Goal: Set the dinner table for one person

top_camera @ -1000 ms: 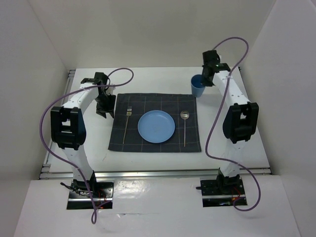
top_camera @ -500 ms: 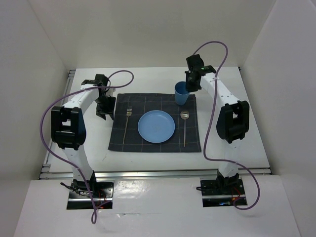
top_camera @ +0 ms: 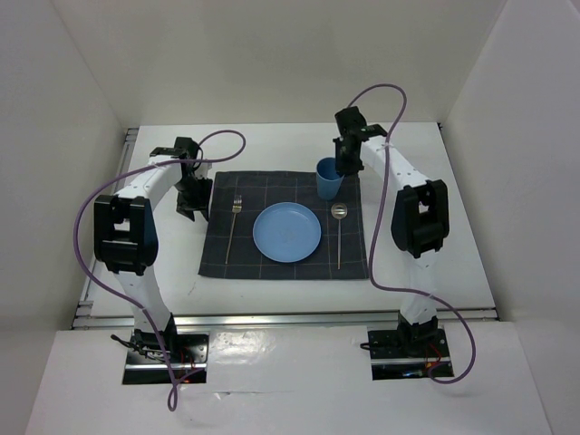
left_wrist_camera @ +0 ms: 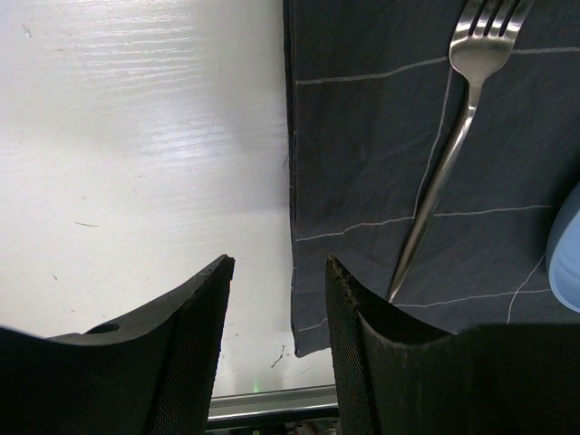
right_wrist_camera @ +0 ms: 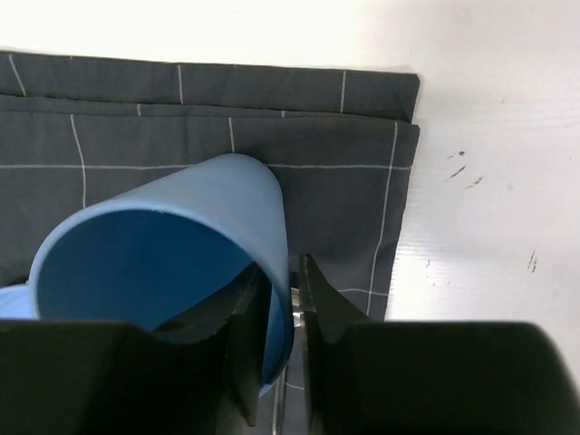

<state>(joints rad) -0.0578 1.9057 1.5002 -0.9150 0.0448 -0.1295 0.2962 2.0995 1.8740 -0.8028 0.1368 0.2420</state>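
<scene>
The white dinner table (top_camera: 272, 145) carries a dark grey checked cloth (top_camera: 272, 258). On the cloth lie a blue plate (top_camera: 286, 232), a fork (top_camera: 234, 220) to its left and a spoon (top_camera: 339, 227) to its right. My right gripper (right_wrist_camera: 292, 304) is opening on the rim of a blue cup (top_camera: 329, 178), one finger inside, one outside, over the cloth's far right corner; the cup (right_wrist_camera: 172, 263) fills the right wrist view. My left gripper (left_wrist_camera: 276, 272) is open and empty over the cloth's left edge (left_wrist_camera: 292, 181), beside the fork (left_wrist_camera: 444, 154).
White walls enclose the table at the back and both sides. A metal rail (top_camera: 290, 317) runs along the near edge. Purple cables (top_camera: 390, 100) loop off both arms.
My right gripper has carried the blue cup leftward, from the bare table beyond the cloth's right corner to above the cloth near the spoon. The left arm has not moved.
</scene>
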